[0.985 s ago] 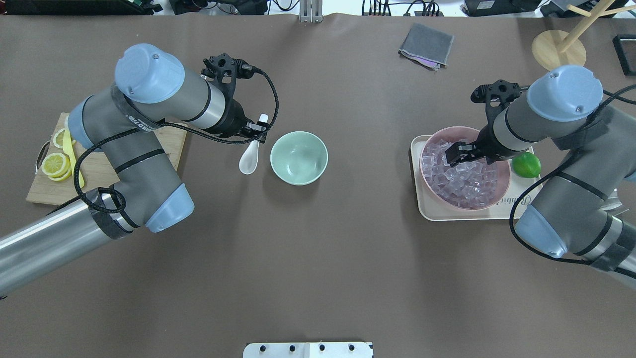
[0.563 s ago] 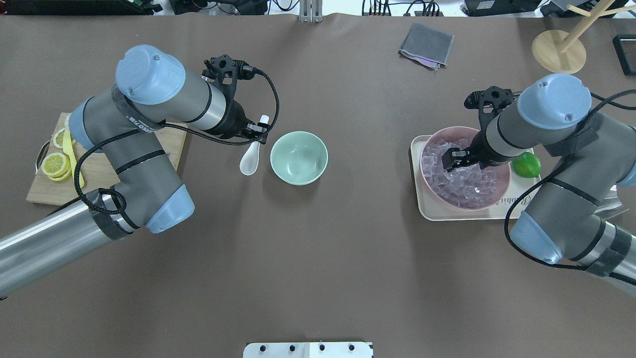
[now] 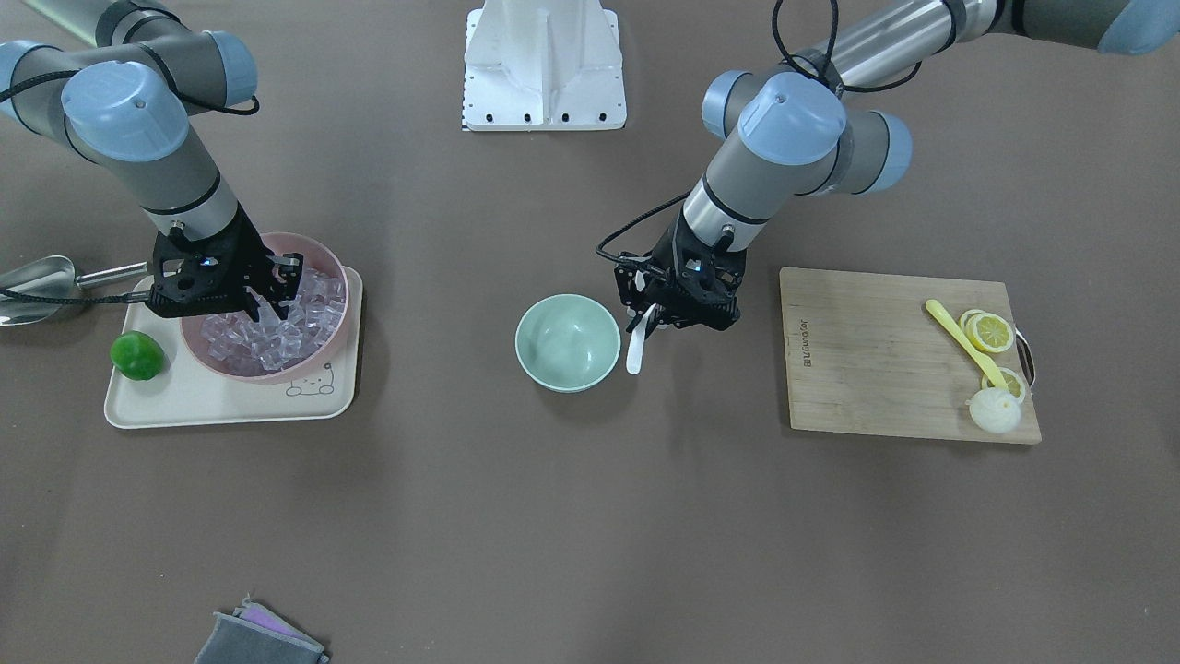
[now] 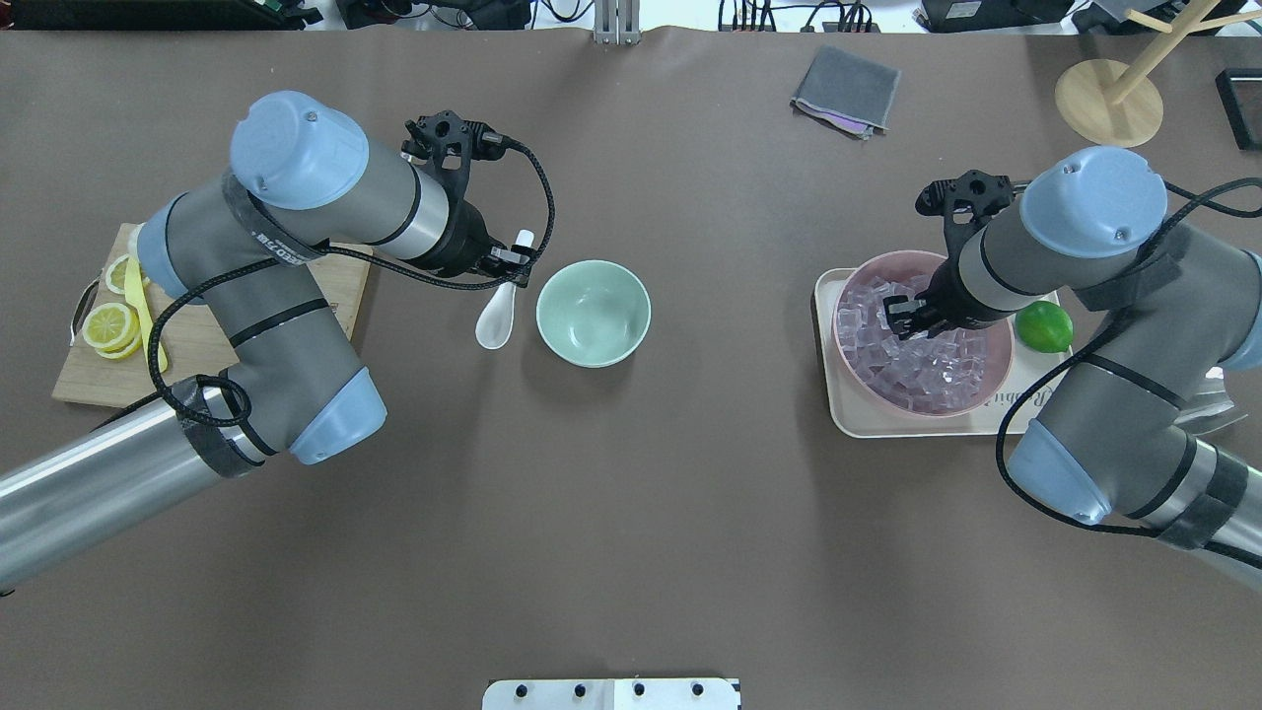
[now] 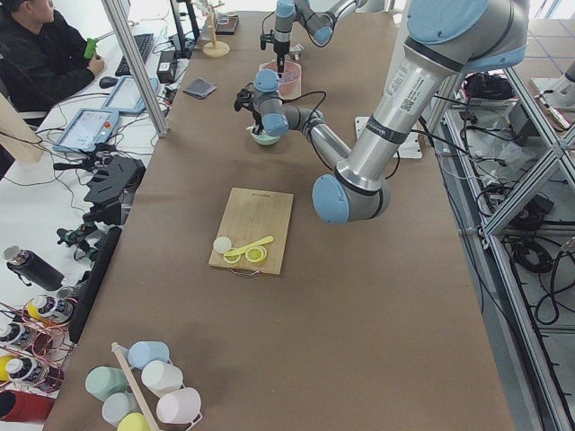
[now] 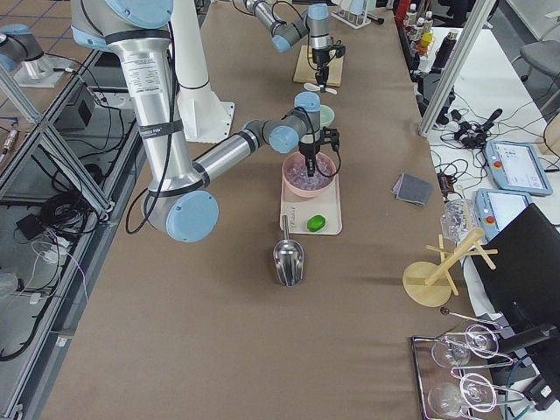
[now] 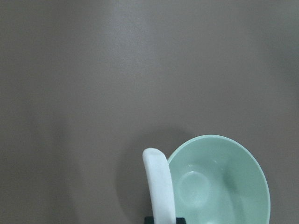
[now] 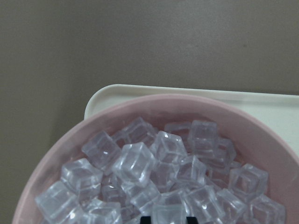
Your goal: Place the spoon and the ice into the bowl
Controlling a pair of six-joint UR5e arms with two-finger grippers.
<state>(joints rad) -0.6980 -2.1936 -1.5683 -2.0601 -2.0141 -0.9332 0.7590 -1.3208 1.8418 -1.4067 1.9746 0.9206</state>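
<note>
The left jaws are clamped on the handle of the spoon (image 4: pixel 493 318), whose scoop sits just beside the green bowl (image 4: pixel 593 314) near the middle of the desk (image 4: pixel 631 513), while the right jaws are sunk in the ice (image 8: pixel 135 163) filling a pink bowl (image 8: pixel 266 130) right of the desk's middle, and I cannot tell whether they grip a cube

A cream tray (image 4: pixel 850 419) carries a pink bowl (image 4: pixel 996 373) with a lime (image 4: pixel 1044 326) just beside it. A steel scoop (image 6: pixel 290 258) lies on the worktop (image 4: pixel 631 513) near the tray. Well apart, a bamboo cutting board (image 3: pixel 876 360) holds lemon slices (image 3: pixel 991 332), a long yellow utensil (image 3: pixel 959 337) and what looks like a lemon end (image 3: pixel 996 410). A folded grey cloth (image 4: pixel 846 89) lies at the far edge, near a wooden stand (image 4: pixel 1109 99).
</note>
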